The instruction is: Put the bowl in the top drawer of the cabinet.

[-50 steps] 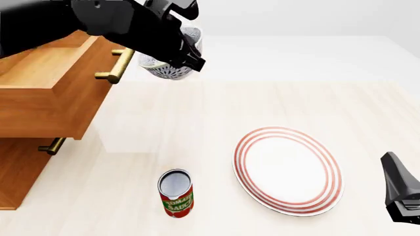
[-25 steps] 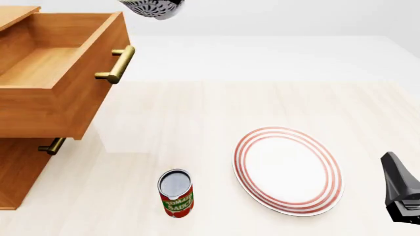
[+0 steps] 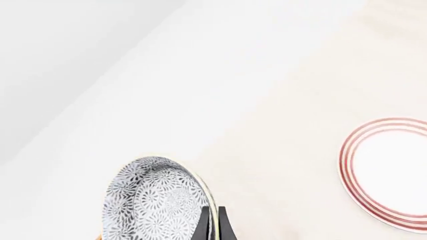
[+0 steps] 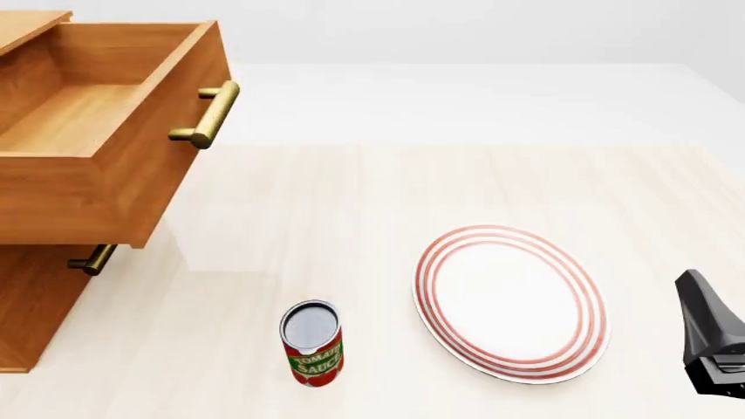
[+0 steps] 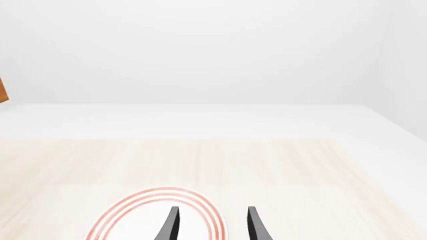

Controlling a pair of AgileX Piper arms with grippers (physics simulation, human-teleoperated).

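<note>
Far left, front view: orange-brown wooden cabinet [image 4: 30, 301] with its large box-shaped top drawer [image 4: 99, 131] pulled out towards the right, interior bare wood, brass bar handle [image 4: 208, 114] on its front. Below it, a lower drawer's brass handle [image 4: 90, 259], pushed in.

Near centre-left on the pale wood-grain table [image 4: 349, 218]: red tomato sauce can [image 4: 312, 342], upright, apart from everything.

Right of the can: large flat white plate with red rings [image 4: 510, 302], well apart from the cabinet; also seen in both wrist views.

Near right edge: black part of the right arm [image 4: 713, 336]. Only the right wrist view shows the right gripper [image 5: 211, 222], its two dark fingers parted with nothing between them, hovering at the plate's edge.

Front view shows neither bowl nor left arm. Only the left wrist view shows them: small round deep white bowl with a dense grey-black speckled pattern [image 3: 157, 200], its rim pinched between the fingers of the left gripper [image 3: 211, 226], held high above the table, away from the plate.
</note>
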